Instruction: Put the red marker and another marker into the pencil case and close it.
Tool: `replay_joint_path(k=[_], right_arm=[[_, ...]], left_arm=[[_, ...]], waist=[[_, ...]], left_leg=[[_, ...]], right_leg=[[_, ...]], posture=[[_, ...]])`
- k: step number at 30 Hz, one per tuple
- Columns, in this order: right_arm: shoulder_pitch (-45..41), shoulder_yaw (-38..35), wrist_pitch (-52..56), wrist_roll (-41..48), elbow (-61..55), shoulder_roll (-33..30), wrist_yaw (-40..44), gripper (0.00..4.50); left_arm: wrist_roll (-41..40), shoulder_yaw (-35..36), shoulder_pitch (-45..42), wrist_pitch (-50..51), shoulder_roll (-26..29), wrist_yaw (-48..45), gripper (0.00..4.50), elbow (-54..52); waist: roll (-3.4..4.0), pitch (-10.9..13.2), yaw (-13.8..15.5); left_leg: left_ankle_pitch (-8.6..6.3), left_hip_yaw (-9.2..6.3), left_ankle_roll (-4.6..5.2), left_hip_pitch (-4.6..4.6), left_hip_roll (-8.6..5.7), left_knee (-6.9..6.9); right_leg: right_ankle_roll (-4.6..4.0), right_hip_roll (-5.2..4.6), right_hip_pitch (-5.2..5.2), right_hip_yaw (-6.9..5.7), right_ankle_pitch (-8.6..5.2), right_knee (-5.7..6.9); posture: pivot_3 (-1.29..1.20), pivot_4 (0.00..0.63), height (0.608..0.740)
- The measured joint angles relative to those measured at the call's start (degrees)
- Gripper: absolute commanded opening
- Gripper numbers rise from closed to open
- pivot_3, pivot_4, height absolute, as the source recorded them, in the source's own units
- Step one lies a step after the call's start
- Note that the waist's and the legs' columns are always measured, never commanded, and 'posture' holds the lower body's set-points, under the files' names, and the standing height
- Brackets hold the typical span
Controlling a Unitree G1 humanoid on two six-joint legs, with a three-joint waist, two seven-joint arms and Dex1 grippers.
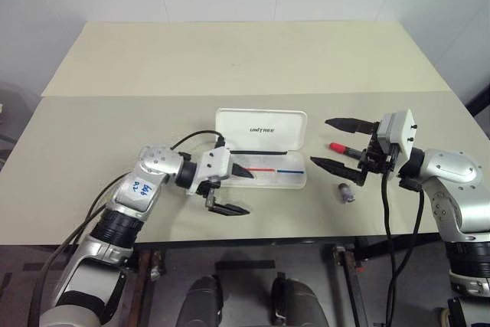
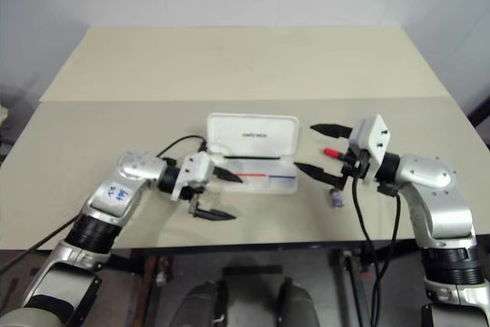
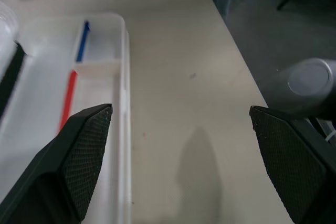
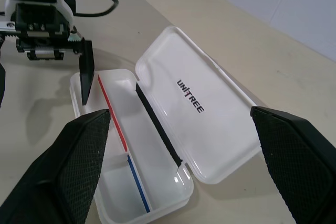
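The case (image 1: 261, 148) is lying open mid-table (lid tilted back on the far side), the left gripper (image 1: 240, 190) is hovering wide open at its left end, and the right gripper (image 1: 335, 143) is gaping empty beside the red marker (image 1: 338, 147) on the right.

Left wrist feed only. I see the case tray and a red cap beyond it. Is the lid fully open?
Observer: Yes. The pencil case has its lid folded back flat on the table, UNITREE lettering facing up.
Operator: Where's the right arm?
Observer: The right gripper hovers just off the right end of the case, jaws wide open and empty. The red marker lies on the table by it.
Operator: Dark thing at my tray edge?
Observer: A black strip running along the hinge line between tray and lid.
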Motion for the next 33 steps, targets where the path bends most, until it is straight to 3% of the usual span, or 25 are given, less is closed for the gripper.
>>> replay_joint_path(k=[4, 10, 17, 21, 31, 33], right_arm=[[-0.5, 0.0, 0.0, 0.0, 1.6, -0.3, 0.2, 4.50], [-2.3, 0.0, -1.7, -2.9, 13.1, -6.5, 4.8, 4.50], [-9.3, 0.7, -7.7, -7.4, 31.2, -8.5, 10.1, 4.50], [-17.1, 2.9, -10.6, -11.0, 43.5, -7.7, 12.8, 4.50], [-24.2, 7.4, -16.5, -18.3, 62.0, -0.7, 14.4, 4.50], [-25.2, 7.6, -17.7, -19.3, 63.8, -0.3, 14.5, 4.09]], left_arm=[[-1.9, 2.1, 0.3, -4.4, -2.0, 0.6, 4.48, 2.3], [-10.0, 7.9, 0.6, -6.2, -4.1, 0.7, 4.48, 1.6], [-15.1, 12.7, 1.5, -2.6, 0.7, 0.5, 4.48, -2.8], [-17.1, 15.8, 3.5, -0.2, 6.4, 0.2, 4.48, -5.0], [-16.9, 22.5, 2.8, -0.7, 16.2, 0.9, 4.48, -0.6], [-17.0, 22.7, 2.7, -0.8, 16.3, 0.9, 4.50, -0.5]], waist=[[0.00, 0.0, 0.1], [0.00, 0.0, -0.1], [0.01, 0.0, -1.4], [-0.01, 0.0, -2.4], [0.04, 0.0, -2.8], [0.04, 0.0, -2.8]], left_leg=[[0.00, 0.00, 0.00, -0.01, 0.00, 0.05], [0.00, 0.02, 0.00, 0.00, -0.01, 0.09], [0.12, 0.09, -0.19, 0.03, -0.01, 0.08], [0.12, 0.12, -0.20, 0.10, 0.03, 0.02], [0.15, 0.17, -0.26, 0.07, 0.00, -0.12], [0.15, 0.20, -0.26, 0.07, -0.01, -0.13]], right_leg=[[0.00, 0.00, 0.00, 0.00, 0.00, 0.02], [0.01, -0.02, 0.01, 0.01, 0.00, 0.04], [0.02, -0.02, 0.01, 0.06, 0.01, 0.06], [0.00, -0.01, 0.00, 0.09, 0.00, 0.08], [0.01, 0.00, -0.04, 0.12, 0.00, 0.06], [0.03, 0.00, -0.03, 0.16, 0.01, 0.12]], posture=[[0.00, 0.150, 0.740], [0.00, 0.150, 0.740], [0.00, 0.150, 0.740], [0.00, 0.150, 0.740], [0.00, 0.150, 0.740], [0.00, 0.150, 0.740]])
